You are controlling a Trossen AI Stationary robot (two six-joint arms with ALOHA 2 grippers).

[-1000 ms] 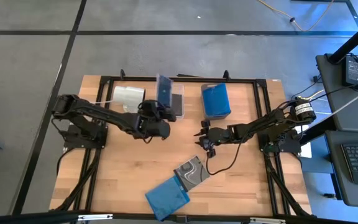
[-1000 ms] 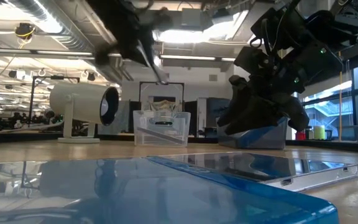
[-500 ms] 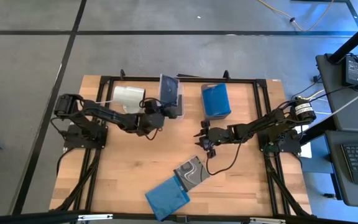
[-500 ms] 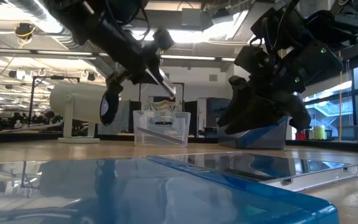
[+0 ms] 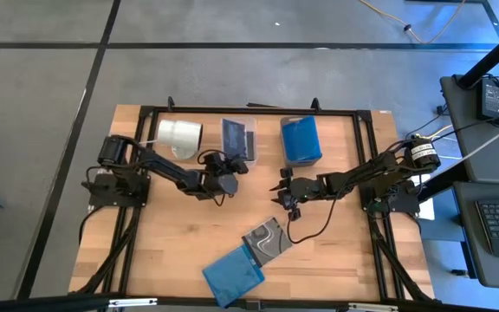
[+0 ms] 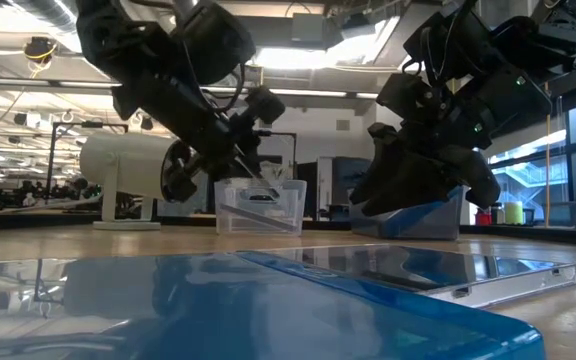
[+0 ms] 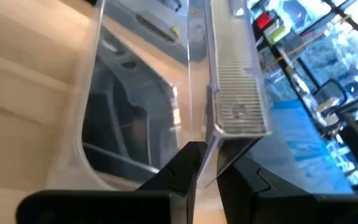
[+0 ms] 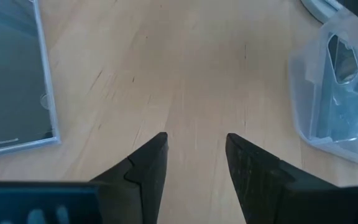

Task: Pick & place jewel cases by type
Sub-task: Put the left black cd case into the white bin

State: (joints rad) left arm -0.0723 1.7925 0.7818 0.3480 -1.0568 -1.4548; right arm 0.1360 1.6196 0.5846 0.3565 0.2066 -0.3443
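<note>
My left gripper (image 5: pixel 229 165) (image 7: pixel 209 167) is at the near side of the clear bin (image 5: pixel 251 147) (image 6: pixel 258 205), shut on a translucent jewel case (image 5: pixel 236 134) (image 7: pixel 232 93) that reaches into that bin. My right gripper (image 5: pixel 281 195) (image 8: pixel 194 155) hovers open over bare wood at mid-table, holding nothing. A dark jewel case with white swirl art (image 5: pixel 267 237) and a blue jewel case (image 5: pixel 232 276) lie flat near the table's near edge. The blue bin (image 5: pixel 301 140) holds blue cases. My left gripper pinches the jewel case's near edge (image 7: pixel 219 142) between its two fingers, coming slanting from the table's near-left side. The case is tilted, with its far end down inside the clear bin. Whether that end rests on the bin's floor, I cannot tell.
A white cylinder (image 5: pixel 180 134) (image 6: pixel 133 180) lies left of the clear bin, close to my left arm. The two bins stand side by side at the far edge. A black frame (image 5: pixel 249 111) borders the table. Bare wood lies between the grippers and the two flat cases.
My left gripper has come down and moved slightly toward the table's right, still shut on the case. The case has tipped from nearly upright above the clear bin to lying lower inside it.
</note>
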